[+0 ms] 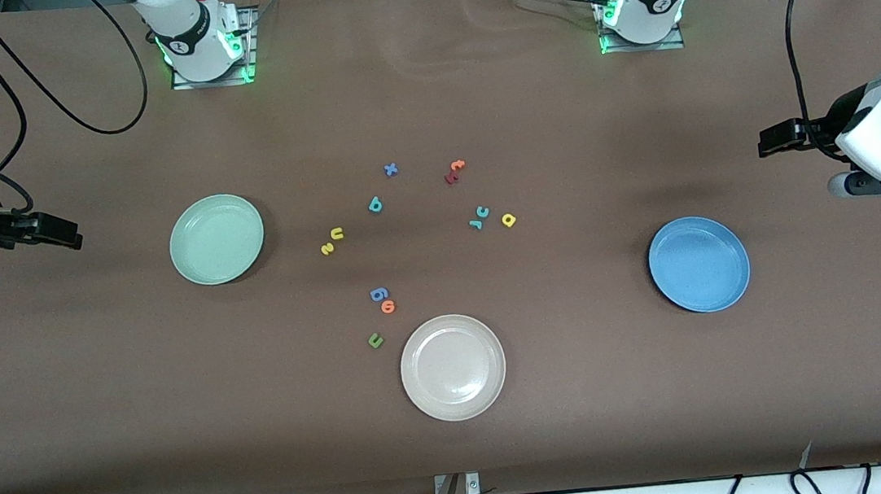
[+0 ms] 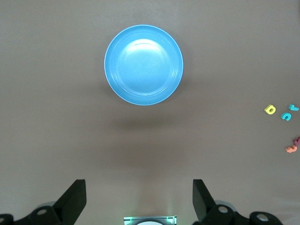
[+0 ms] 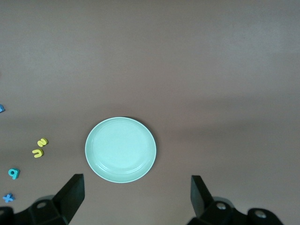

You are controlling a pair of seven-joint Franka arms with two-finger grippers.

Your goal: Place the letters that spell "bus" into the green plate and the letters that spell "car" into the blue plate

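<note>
The teal "b" (image 1: pixel 375 204), yellow "u" (image 1: pixel 337 233) and yellow "s" (image 1: pixel 328 248) lie on the table between the empty green plate (image 1: pixel 216 239) and the table's middle. Toward the left arm's end lie the teal "c" (image 1: pixel 483 211), teal "r" (image 1: pixel 476 224) and yellow "a" (image 1: pixel 509 220). The blue plate (image 1: pixel 698 263) is empty. My right gripper (image 3: pixel 136 185) hangs open and empty above the table's end, clear of the green plate (image 3: pixel 120 149). Open and empty too, my left gripper (image 2: pixel 138 190) hangs at the other end, clear of the blue plate (image 2: pixel 143 64).
A beige plate (image 1: pixel 453 367) sits nearest the front camera. Close to it lie a blue "g"-like letter (image 1: pixel 378 293), an orange "o" (image 1: pixel 389 306) and a dark green "u" (image 1: pixel 375 340). A blue "x" (image 1: pixel 391 169) and orange and red letters (image 1: pixel 455 170) lie toward the bases.
</note>
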